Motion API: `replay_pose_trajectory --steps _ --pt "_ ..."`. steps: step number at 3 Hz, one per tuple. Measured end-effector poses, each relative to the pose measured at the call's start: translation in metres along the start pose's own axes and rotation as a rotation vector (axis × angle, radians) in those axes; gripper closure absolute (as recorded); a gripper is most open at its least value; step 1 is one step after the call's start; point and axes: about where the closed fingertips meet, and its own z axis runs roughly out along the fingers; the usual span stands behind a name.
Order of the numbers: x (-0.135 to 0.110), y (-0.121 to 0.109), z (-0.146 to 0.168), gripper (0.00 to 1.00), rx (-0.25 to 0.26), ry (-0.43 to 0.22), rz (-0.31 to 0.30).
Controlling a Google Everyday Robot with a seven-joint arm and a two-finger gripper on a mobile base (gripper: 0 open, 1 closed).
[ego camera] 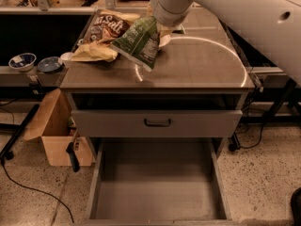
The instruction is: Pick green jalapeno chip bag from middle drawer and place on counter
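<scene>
Tool [160, 28] low over counter [202, 67], gripping green jalapeno chip bag [139, 42].

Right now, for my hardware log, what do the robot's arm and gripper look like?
The arm is a thick, smooth white tube of rounded segments with two small dark round holes and no visible cables. Its gripper, over the back of the counter, is mostly hidden below the cylindrical wrist.
</scene>
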Motion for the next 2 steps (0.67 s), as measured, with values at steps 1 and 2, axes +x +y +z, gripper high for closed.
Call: replay_pose_trajectory --steps 1,2 --pt "0.0000 0.0000 0.0000 0.76 0.000 0.000 0.000" --pt "0.0000 0.0000 0.0000 0.53 0.000 0.000 0.000"
